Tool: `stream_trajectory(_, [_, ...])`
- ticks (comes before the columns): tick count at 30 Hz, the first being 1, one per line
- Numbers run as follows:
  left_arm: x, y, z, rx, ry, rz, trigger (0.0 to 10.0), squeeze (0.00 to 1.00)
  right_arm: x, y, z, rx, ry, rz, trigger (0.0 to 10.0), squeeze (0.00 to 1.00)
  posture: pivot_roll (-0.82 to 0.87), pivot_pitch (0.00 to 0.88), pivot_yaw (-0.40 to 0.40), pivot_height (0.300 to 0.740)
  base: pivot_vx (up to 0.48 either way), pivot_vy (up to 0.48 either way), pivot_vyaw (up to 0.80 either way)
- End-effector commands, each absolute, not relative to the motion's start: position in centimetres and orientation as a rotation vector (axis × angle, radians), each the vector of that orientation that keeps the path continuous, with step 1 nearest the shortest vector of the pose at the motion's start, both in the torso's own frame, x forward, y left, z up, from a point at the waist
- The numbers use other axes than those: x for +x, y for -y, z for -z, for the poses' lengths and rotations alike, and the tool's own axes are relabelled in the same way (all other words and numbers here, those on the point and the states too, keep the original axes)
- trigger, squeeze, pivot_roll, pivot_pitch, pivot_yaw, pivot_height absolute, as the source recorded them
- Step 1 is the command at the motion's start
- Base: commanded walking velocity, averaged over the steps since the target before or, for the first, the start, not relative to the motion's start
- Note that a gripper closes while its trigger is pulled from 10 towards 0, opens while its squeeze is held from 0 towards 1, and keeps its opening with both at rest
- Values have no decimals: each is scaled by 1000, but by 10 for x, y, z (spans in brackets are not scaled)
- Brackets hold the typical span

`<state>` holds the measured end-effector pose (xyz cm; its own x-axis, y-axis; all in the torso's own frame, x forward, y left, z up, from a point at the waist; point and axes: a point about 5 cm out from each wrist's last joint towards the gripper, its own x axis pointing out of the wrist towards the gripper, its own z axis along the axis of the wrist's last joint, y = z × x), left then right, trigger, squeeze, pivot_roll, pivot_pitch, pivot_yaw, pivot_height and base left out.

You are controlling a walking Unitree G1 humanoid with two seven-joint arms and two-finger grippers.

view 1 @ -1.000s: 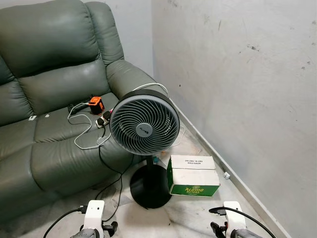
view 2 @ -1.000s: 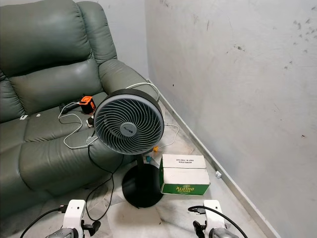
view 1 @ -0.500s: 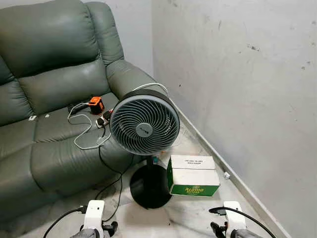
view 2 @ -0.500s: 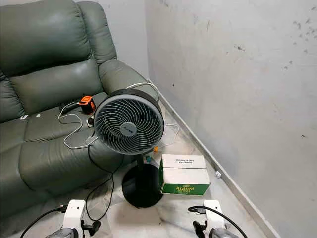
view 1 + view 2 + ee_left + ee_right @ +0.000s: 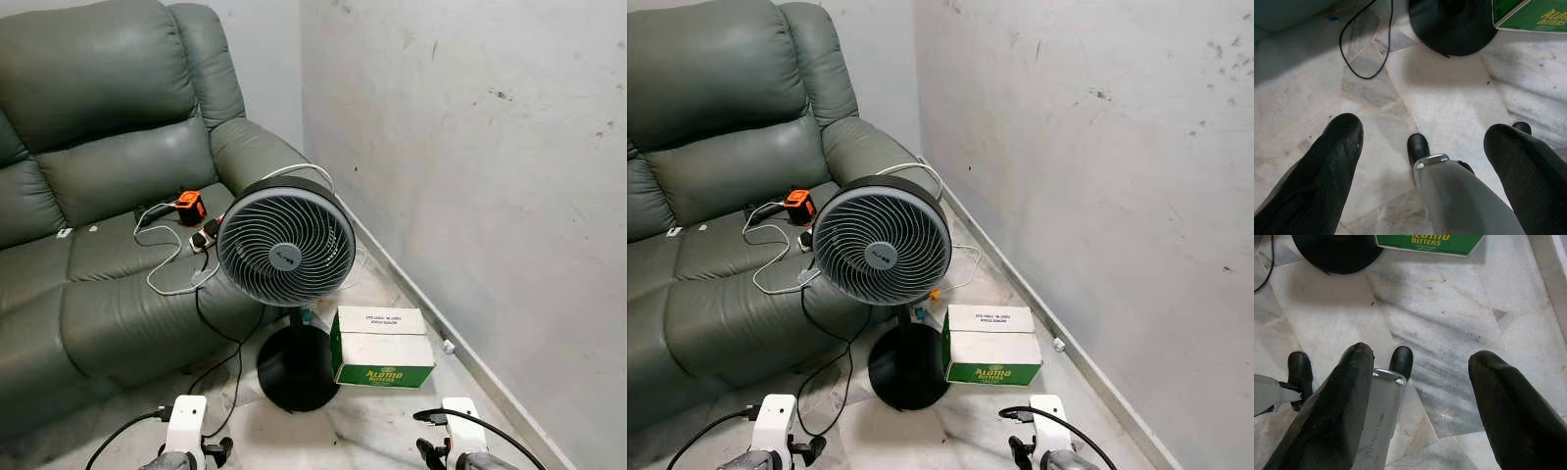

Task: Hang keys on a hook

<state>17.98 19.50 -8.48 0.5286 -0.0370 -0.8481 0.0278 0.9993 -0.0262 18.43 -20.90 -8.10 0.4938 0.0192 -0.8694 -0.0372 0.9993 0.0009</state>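
— The tools?
— Left tool (image 5: 1425,147) and right tool (image 5: 1418,377) hang low with blunt black fingers spread wide, empty, over veined marble floor (image 5: 1449,308).
— Ahead?
— A round-grilled fan (image 5: 285,248), glossy green box (image 5: 382,348), creased leather sofa (image 5: 108,196). Keys: can't tell.

The sofa (image 5: 108,196) runs off the left edge, so its far end is cut away. The fan (image 5: 285,247) hides part of the sofa arm and part of its own pole. The small words on top of the green and white box (image 5: 382,347) are too tiny to read. The fan's round black base (image 5: 1452,24) is cut by the top edge in the left wrist view.
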Motion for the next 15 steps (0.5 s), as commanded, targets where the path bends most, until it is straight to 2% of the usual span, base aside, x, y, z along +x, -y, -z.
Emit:
stream_trajectory(1, [40,-365,57,28,-1161,-345,10000,0,259,189,40,-100,-865,-29,10000,0,83,0,-27,740,0,0,0])
stream_trajectory(15, [40,-365,57,28,-1161,-345,10000,0,259,189,40,-100,-865,-29,10000,0,83,0,-27,740,0,0,0])
